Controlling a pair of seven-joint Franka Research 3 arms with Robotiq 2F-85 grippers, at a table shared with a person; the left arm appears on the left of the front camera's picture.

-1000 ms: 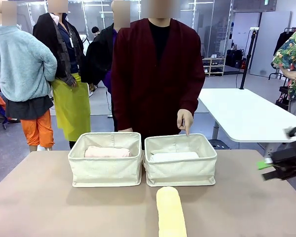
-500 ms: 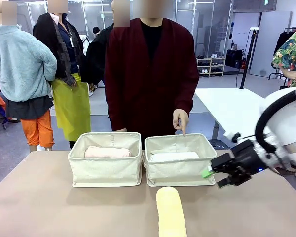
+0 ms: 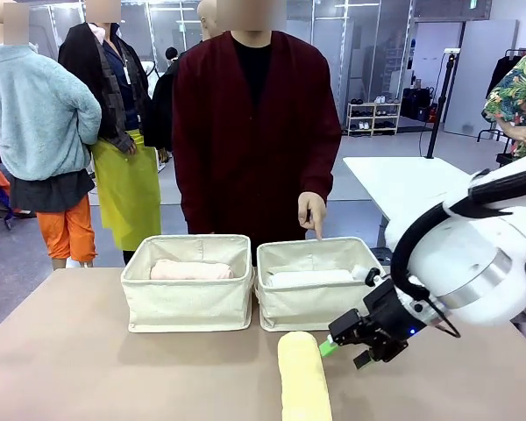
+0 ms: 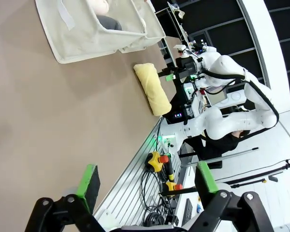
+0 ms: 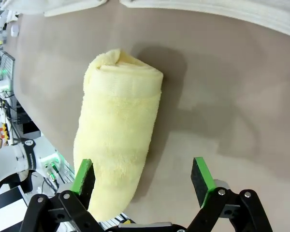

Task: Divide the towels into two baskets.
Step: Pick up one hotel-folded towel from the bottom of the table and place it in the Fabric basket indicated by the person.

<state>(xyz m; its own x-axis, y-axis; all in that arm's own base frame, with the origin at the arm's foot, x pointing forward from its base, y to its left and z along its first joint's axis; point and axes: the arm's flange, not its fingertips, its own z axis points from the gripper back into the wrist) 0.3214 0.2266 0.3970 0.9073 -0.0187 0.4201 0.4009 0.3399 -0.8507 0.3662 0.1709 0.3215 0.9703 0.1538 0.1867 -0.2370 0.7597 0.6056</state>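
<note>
Reaching for the yellow towel (image 3: 303, 379) with the right claw (image 3: 344, 342) (pads wide apart, nothing held), at 3 o'clock of it. Next: drop lower, squeeze, carry to a basket (image 3: 320, 307).

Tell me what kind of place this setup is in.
Probably a robotics lab or test hall: a white robot arm works a brown table holding two cream canvas baskets, with emergency-stop buttons and cabling beside it and glass partitions behind.
</note>
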